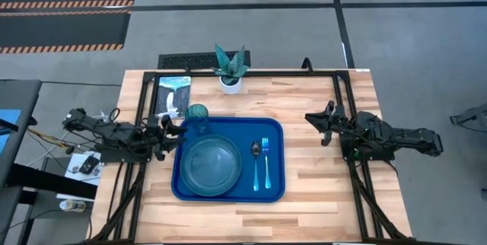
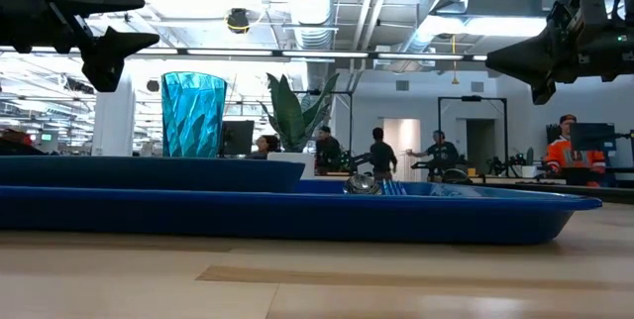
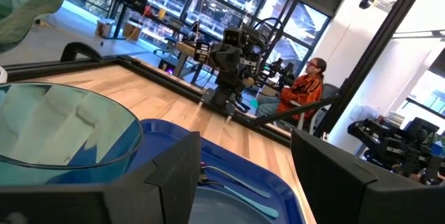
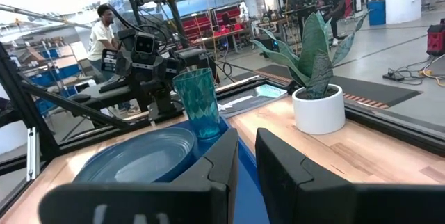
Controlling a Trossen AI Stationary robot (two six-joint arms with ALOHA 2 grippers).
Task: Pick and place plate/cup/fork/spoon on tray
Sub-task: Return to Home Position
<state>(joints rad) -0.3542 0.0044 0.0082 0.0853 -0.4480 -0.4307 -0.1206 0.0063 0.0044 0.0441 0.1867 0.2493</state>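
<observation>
On the wooden table [image 1: 319, 192], the tray [image 1: 228, 194] holds all four items. The plate [image 1: 210, 166] lies in the tray's left half. The cup [image 1: 197, 113] stands upright at the tray's far-left corner, just behind the plate. The spoon [image 1: 256, 166] and fork [image 1: 266, 163] lie side by side, apart, in the right half. The left gripper [image 1: 179, 132] hovers beside the cup, fingers spread, touching nothing. The right gripper [image 1: 319, 122] is raised right of the tray, well apart from it, fingers parted and empty. A white potted plant [image 1: 230, 69] stands behind the tray. A dark printed card [image 1: 173, 95] lies behind the left gripper.
</observation>
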